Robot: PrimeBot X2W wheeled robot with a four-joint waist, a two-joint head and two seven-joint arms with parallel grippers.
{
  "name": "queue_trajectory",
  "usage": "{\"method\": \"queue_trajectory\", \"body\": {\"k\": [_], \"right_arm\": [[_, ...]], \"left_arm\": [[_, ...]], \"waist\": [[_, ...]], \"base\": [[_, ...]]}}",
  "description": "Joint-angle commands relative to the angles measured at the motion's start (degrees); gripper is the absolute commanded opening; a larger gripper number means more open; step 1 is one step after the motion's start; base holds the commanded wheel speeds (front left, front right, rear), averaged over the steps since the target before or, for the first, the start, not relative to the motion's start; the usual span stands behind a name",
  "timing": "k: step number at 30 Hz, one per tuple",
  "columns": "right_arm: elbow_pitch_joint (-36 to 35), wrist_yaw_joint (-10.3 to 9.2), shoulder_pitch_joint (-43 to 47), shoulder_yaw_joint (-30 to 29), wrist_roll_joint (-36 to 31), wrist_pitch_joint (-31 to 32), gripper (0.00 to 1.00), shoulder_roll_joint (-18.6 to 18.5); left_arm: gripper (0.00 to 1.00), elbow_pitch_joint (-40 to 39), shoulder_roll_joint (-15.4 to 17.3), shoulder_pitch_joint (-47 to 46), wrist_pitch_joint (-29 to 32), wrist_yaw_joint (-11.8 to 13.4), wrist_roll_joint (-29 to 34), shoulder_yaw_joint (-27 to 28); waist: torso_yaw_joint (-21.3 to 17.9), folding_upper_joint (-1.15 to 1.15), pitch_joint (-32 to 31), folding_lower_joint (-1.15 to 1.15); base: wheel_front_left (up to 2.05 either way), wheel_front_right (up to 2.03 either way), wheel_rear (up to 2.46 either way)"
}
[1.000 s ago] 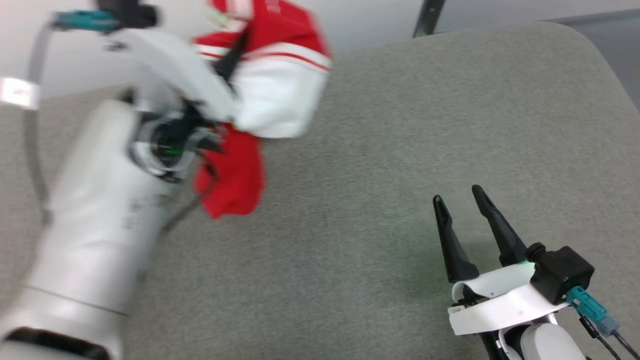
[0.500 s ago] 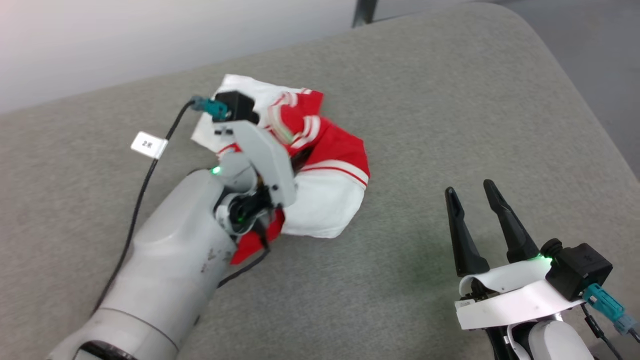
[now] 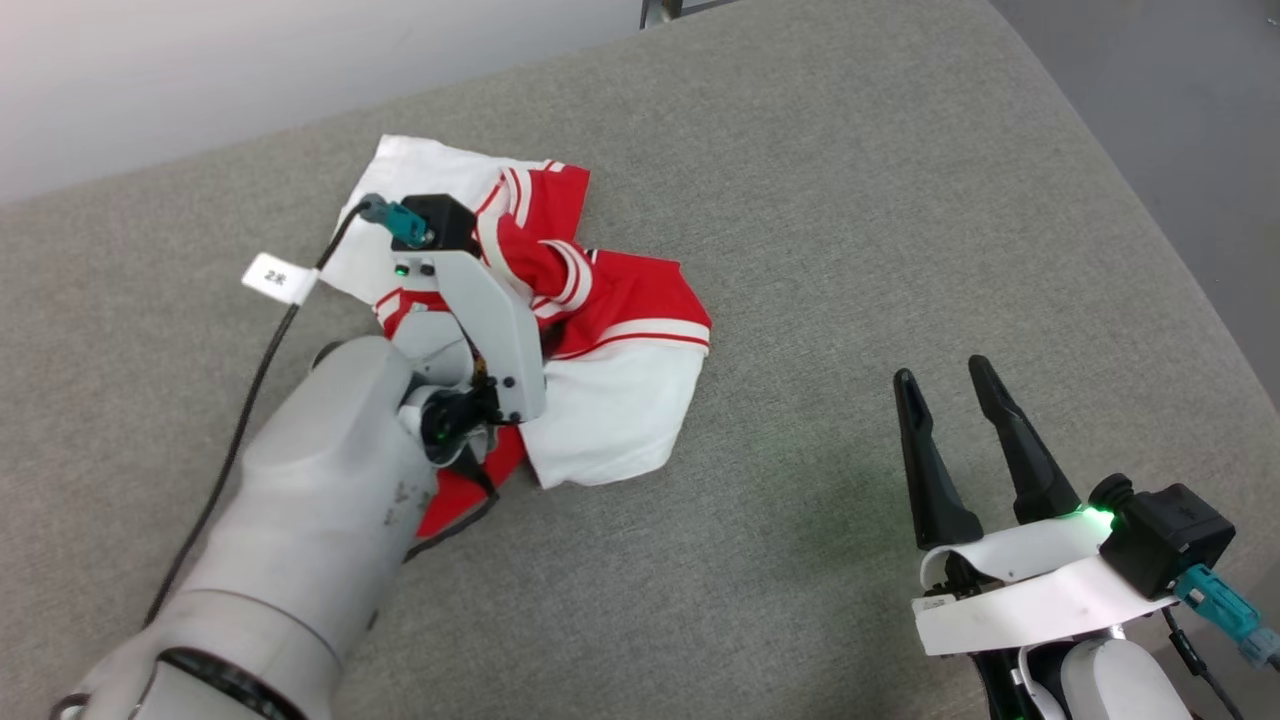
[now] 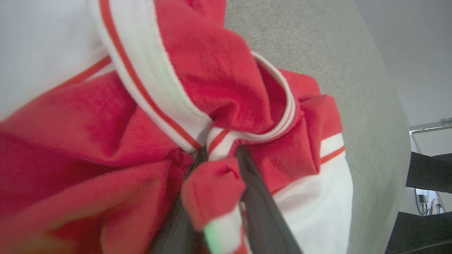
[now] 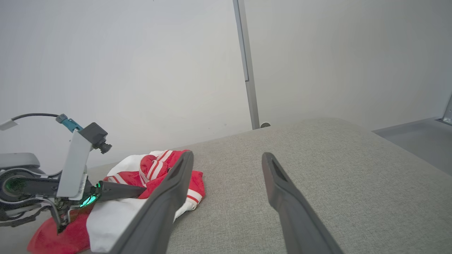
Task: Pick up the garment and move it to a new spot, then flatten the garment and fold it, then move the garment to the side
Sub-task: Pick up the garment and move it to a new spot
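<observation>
The garment (image 3: pixel 620 300), red with white sleeves and striped trim, lies crumpled on the grey padded surface (image 3: pixel 850 200), left of centre. My left gripper (image 4: pixel 220 155) is pushed into the heap, opening around a bunched fold of red cloth and white trim. From the right wrist view the same gripper (image 5: pixel 143 190) reaches level into the garment (image 5: pixel 159 165). Its fingertips are hidden by cloth and the wrist bracket in the head view. My right gripper (image 3: pixel 945 375) rests open at the lower right, well clear of the shirt, with nothing between its fingers (image 5: pixel 176 183).
The padded surface curves down at its right edge to darker floor (image 3: pixel 1200 100). A pale wall stands behind, with a metal post (image 5: pixel 247 70). My left arm's cable carries a white tag (image 3: pixel 272 277). Bare padding lies between the garment and my right gripper.
One second ago the garment hung in the air from my left gripper; now it lies on the surface, being let go. The head camera has shifted. My right gripper has moved a little, staying level.
</observation>
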Motion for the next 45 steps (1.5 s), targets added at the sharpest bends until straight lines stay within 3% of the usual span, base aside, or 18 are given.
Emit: {"method": "queue_trajectory", "body": {"k": [1,8,15,20,27,32,38,45], "right_arm": [[-0.1,-0.06,-0.76,-0.31,-0.04,-0.29,1.0,0.16],[0.51,-0.06,-0.33,-0.13,-2.08,-0.28,1.0,0.16],[2.59,-0.06,1.9,0.07,-6.38,-0.28,1.0,0.13],[3.92,-0.06,3.79,0.19,-8.83,-0.29,1.0,-0.57],[5.76,-0.06,7.1,-0.02,-9.64,-0.29,1.0,-3.47],[6.46,-0.06,9.48,-1.42,-9.61,-0.15,1.0,-5.9],[5.75,-0.06,12.48,-3.7,-8.9,0.67,1.0,-7.51],[3.75,-0.06,15.81,-6.97,-8.6,2.3,1.0,-8.41]], "left_arm": [[1.0,1.53,-0.13,1.46,0.12,0.19,-0.35,-0.41],[1.0,0.59,-0.76,0.56,-1.62,-0.19,-2.24,0.36],[1.0,-6.45,-0.13,2.56,-2.78,-0.35,-6.45,0.97],[1.0,-12.04,2.86,6.57,-4.44,-0.36,-8.65,0.61],[1.0,-15.92,8.99,17.91,-12.03,-0.37,-9.7,1.08],[1.0,-17.49,11.62,26.66,-17.31,-0.2,-10.87,2.21],[1.0,-21.06,13.04,35.68,-24.87,1.45,-11.65,4.04],[1.0,-30.02,15.23,46.13,-33.65,7.31,-8.48,6.06]], "waist": [[0.28,0.0,-0.11,0.0],[2.11,0.0,-1.53,0.0],[5.91,0.0,-5.85,0.0],[8.92,0.0,-9.16,0.0],[13.8,0.0,-12.58,0.0],[17.43,0.0,-13.55,0.0],[21.07,0.0,-14.63,0.0],[22.89,0.0,-16.14,0.0]], "base": [[0.0,0.0,0.0],[0.0,0.0,0.0],[0.0,0.0,0.0],[0.0,0.0,0.0],[0.0,0.0,0.0],[0.0,0.0,0.0],[0.0,0.0,0.0],[0.0,0.0,0.0]]}}
